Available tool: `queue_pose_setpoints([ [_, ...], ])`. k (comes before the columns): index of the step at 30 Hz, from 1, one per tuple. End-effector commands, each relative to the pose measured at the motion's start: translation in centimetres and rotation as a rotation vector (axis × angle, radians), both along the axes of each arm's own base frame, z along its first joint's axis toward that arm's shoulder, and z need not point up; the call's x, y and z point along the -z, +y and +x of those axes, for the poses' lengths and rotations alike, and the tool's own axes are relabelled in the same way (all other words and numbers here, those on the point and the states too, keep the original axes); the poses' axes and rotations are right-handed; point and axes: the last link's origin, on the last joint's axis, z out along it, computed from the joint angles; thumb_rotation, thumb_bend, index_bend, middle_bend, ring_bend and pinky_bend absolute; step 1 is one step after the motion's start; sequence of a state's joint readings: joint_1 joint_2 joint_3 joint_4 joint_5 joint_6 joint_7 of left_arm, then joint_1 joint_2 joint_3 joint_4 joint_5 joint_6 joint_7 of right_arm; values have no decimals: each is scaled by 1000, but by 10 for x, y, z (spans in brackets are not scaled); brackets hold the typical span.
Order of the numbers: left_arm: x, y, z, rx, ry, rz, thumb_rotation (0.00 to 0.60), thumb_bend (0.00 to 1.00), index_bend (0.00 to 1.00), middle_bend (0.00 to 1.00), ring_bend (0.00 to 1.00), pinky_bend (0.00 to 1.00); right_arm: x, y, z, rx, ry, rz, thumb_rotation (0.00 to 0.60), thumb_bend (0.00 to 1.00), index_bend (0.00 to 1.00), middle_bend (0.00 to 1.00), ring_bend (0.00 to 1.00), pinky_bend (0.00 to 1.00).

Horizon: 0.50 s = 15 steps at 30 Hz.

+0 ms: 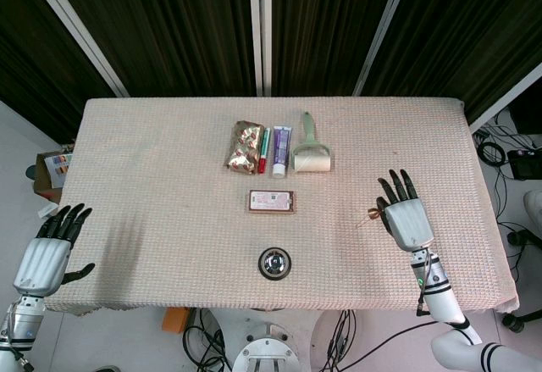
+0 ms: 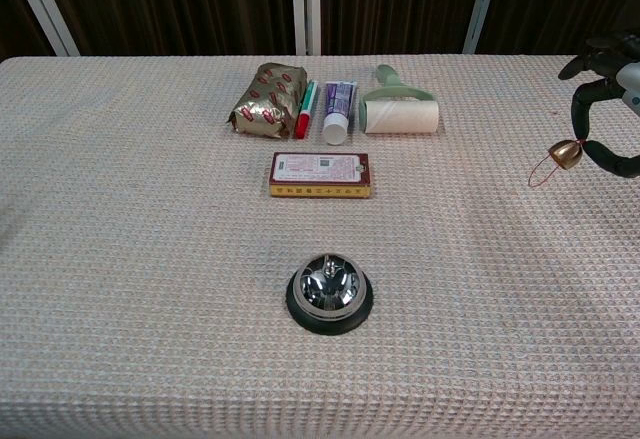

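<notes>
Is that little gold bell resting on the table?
No. The right robot hand pinches the little gold bell and holds it above the table, its red loop dangling free.

The right hand (image 1: 406, 221) hovers with fingers (image 2: 583, 109) pinched (others spread), while the left hand (image 1: 42, 260) hangs open-fingered.

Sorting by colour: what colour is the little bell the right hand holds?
Gold, with a thin red loop; the small bell pinched by the right hand shows best in the chest view.
</notes>
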<state>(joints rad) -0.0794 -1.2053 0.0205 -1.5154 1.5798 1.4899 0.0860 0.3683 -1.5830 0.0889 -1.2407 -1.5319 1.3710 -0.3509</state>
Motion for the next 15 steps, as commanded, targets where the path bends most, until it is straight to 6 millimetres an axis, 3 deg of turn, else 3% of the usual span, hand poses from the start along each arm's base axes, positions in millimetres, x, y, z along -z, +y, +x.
queue_pose_setpoints([
  [1, 1, 0, -1, -2, -1, -3, 600, 99, 84, 63, 36, 166, 4, 1, -3, 35, -9, 27, 600, 460, 806, 167, 0, 0],
  [15, 3, 0, -3, -4, -4, -10, 600, 99, 84, 63, 36, 166, 19, 6, -18, 99, -11, 94, 600, 452, 818, 178, 0, 0],
])
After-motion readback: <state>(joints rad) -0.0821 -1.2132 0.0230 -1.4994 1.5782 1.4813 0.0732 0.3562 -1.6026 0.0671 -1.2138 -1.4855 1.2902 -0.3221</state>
